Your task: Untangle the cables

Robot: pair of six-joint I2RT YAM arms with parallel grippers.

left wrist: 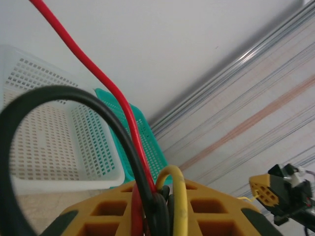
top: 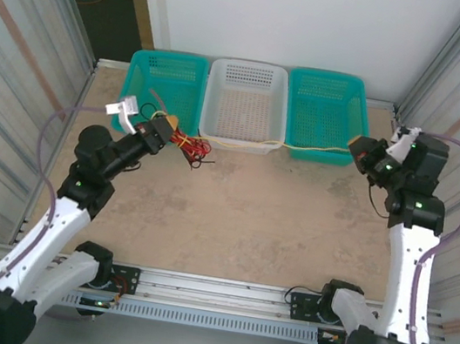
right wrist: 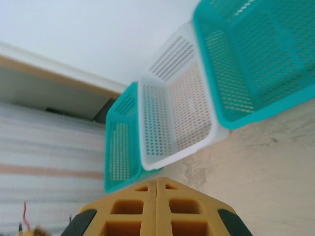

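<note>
Left of the white basket (top: pixel 210 98), the left jaws pinch the bunched cables (top: pixel 186 143). One yellow cable (top: pixel 243 146) runs along the basket's front to the right jaws, shut on it. Pulling hard could tighten the knot or slip it free.

Overhead, wrist close-ups — white basket (top: pixel 214 99) shared

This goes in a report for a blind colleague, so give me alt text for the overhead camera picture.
Seen from above, the left end effector grips a red, black and yellow cable tangle in front of a row of three baskets. One pale yellow cable stretches along the baskets' front to the shut right end effector.
</note>
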